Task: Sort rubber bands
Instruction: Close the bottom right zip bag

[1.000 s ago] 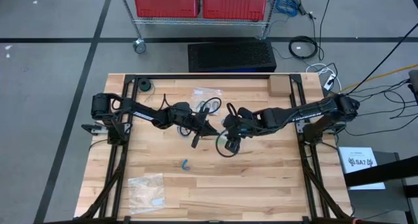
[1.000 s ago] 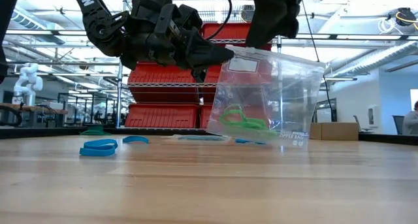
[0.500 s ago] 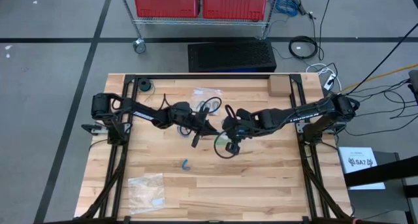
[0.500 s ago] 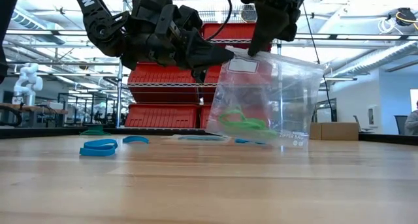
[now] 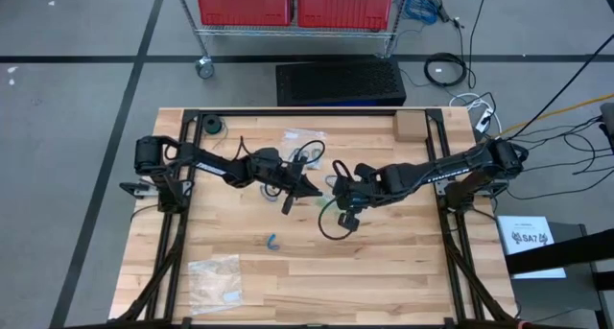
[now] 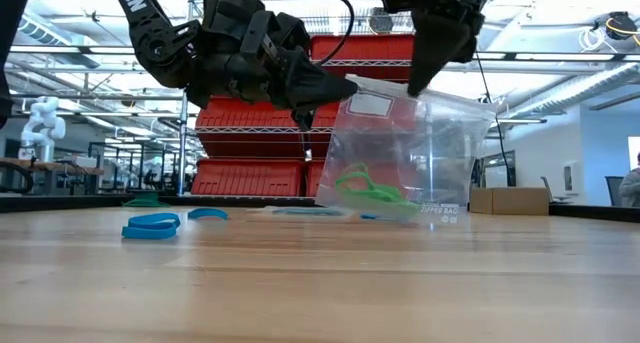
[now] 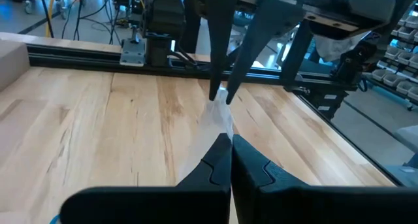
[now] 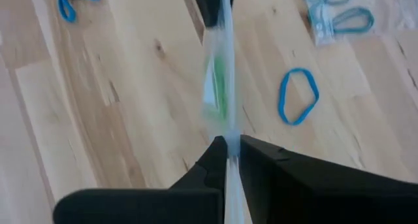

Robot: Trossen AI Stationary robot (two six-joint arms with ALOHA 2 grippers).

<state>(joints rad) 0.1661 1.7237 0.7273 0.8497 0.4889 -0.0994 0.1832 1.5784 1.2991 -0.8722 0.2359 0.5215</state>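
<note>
A clear plastic bag [image 6: 415, 148] hangs upright between my two grippers over the middle of the table, with green rubber bands [image 6: 368, 192] lying in its bottom. My left gripper [image 6: 335, 86] is shut on the bag's upper left corner. My right gripper [image 6: 425, 75] is shut on the top edge further right. From above, the left gripper [image 5: 309, 189] and the right gripper [image 5: 336, 189] face each other closely. Blue rubber bands [image 6: 152, 224] lie loose on the table. Whether the bag's lower edge touches the wood cannot be told. My left gripper pinches the bag's top edge at its left corner [image 7: 226, 119] between its two fingers, coming level from the table's left. The bag hangs below the hold, upright. My right gripper pinches the bag's top edge [image 8: 227, 129] between its two fingers, slanting down from above, a little to the right of the left gripper's hold. The bag hangs edge-on below the fingers, with the green bands [image 8: 216, 87] inside.
One blue band [image 5: 273, 241] lies nearer the front and another [image 8: 298, 96] beside the bag. A second clear bag [image 5: 216, 276] lies at the near left, and a third bag [image 5: 303, 137] holding blue bands lies at the far middle. A cardboard box [image 5: 410, 127] stands at the far right.
My right gripper has moved a little toward the table's right along the bag's top edge and has shut on it. The bag stays hanging between the two grippers, its green bands still in the bottom.
</note>
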